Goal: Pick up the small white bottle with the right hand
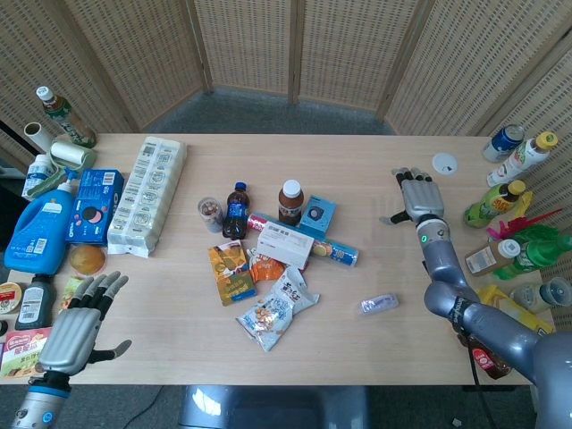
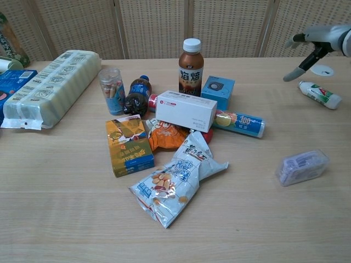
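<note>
The small white bottle (image 2: pixel 320 94), with a green and red label, lies on its side at the table's right. Only the chest view shows it; in the head view my right forearm seems to cover that spot. My right hand (image 2: pixel 313 45) hovers above and just behind the bottle with its fingers spread, holding nothing and apart from it. In the head view that right hand (image 1: pixel 417 195) hangs palm down left of a white disc (image 1: pixel 444 163). At the table's front left corner my left hand (image 1: pixel 76 329) is open and empty.
A cluster of snacks, a white box (image 2: pixel 186 110), a brown drink bottle (image 2: pixel 190 66) and a tube (image 2: pixel 239 123) fills the table's middle. A clear plastic case (image 2: pixel 302 166) lies in front of the bottle. Drink bottles (image 1: pixel 509 179) crowd the right edge, cleaning goods (image 1: pixel 49 219) the left.
</note>
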